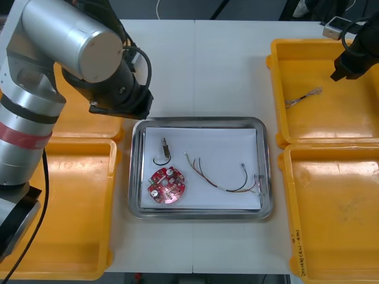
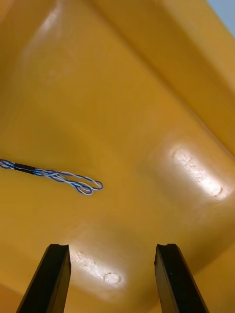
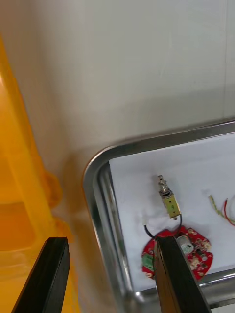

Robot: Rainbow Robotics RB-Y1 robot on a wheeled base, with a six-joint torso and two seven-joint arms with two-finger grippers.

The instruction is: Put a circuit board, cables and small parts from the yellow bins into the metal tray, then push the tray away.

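Note:
The metal tray (image 1: pixel 201 121), white inside, lies mid-table. In it are a round red circuit board (image 1: pixel 166 186), a small metal part (image 1: pixel 165 147) with a black cable (image 1: pixel 157 160), and a red and yellow cable (image 1: pixel 222 177). A twisted blue and white cable (image 1: pixel 303 97) lies in the far right yellow bin (image 1: pixel 278 89). My right gripper (image 2: pixel 112 247) hangs open over that bin's floor, the cable (image 2: pixel 58 176) beyond one finger. My left gripper (image 3: pixel 112 240) is open and holds nothing above the tray's far left corner (image 3: pixel 95 168), near the circuit board (image 3: pixel 196 257) and the metal part (image 3: pixel 169 200).
Two yellow bins (image 1: pixel 65 225) flank the tray on the left and a second right bin (image 1: pixel 337 219) sits near the front edge. My left arm (image 1: pixel 71 41) covers much of the far left bin. Bare table stretches beyond the tray's far edge.

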